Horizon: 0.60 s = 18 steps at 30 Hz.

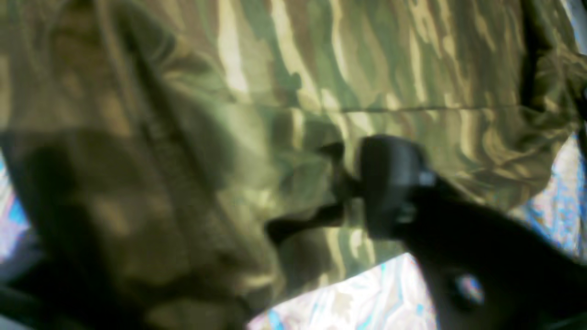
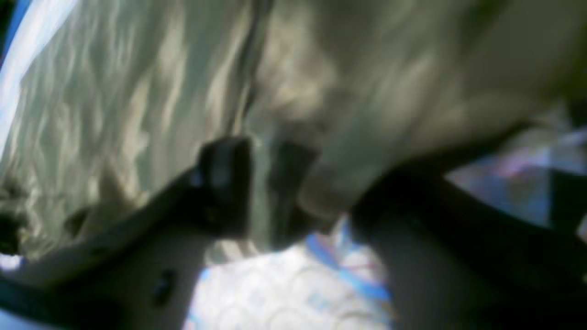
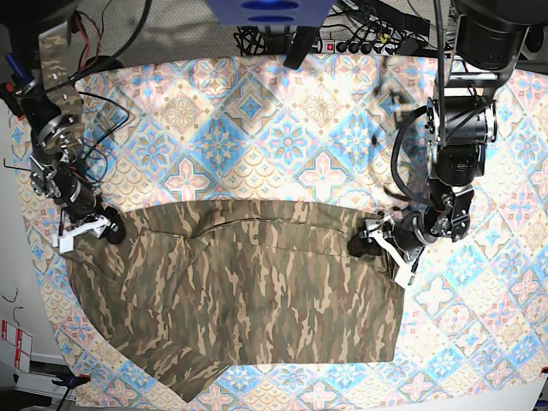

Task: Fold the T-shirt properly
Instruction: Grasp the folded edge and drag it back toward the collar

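Gripping cloth: right gripper [image 3: 110, 229] is closing on a ridge of the T-shirt [image 3: 257, 282] between still-open jaws, shirt spreading out beside and below it. Left gripper [image 3: 364, 244] is sitting on the opposite top corner; its jaws are looking parted around a fold, though blur is leaving the hold uncertain. Shirt is lying mostly flat on the tablecloth [image 3: 282, 128], one sleeve bunching below the right gripper. Risk: uneven grips are likely letting one corner slip during lifting, skewing the fold.
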Each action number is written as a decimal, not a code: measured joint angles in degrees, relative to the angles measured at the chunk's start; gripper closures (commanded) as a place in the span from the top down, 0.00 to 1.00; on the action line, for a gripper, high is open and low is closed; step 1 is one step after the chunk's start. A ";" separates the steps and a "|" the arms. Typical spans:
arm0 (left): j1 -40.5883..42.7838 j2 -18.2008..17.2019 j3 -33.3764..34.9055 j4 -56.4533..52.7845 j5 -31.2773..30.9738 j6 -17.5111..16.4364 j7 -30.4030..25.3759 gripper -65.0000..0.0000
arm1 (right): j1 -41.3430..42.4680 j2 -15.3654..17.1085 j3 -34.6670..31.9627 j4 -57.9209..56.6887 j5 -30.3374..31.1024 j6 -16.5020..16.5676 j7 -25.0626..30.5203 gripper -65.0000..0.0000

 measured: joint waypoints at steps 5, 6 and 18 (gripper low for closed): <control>2.21 -0.04 -0.07 0.04 -1.33 -0.83 0.07 0.00 | 0.68 -0.66 -0.02 2.62 -1.16 -0.48 -5.33 0.03; 2.16 -0.02 -0.07 0.00 -1.09 -0.81 0.33 0.00 | 0.57 -0.74 -0.02 3.23 -1.20 -0.46 -6.36 0.03; 6.19 -0.17 -0.07 0.87 -3.19 -2.56 -1.75 0.00 | -6.03 -1.70 -0.11 19.69 -0.46 1.44 -17.18 0.03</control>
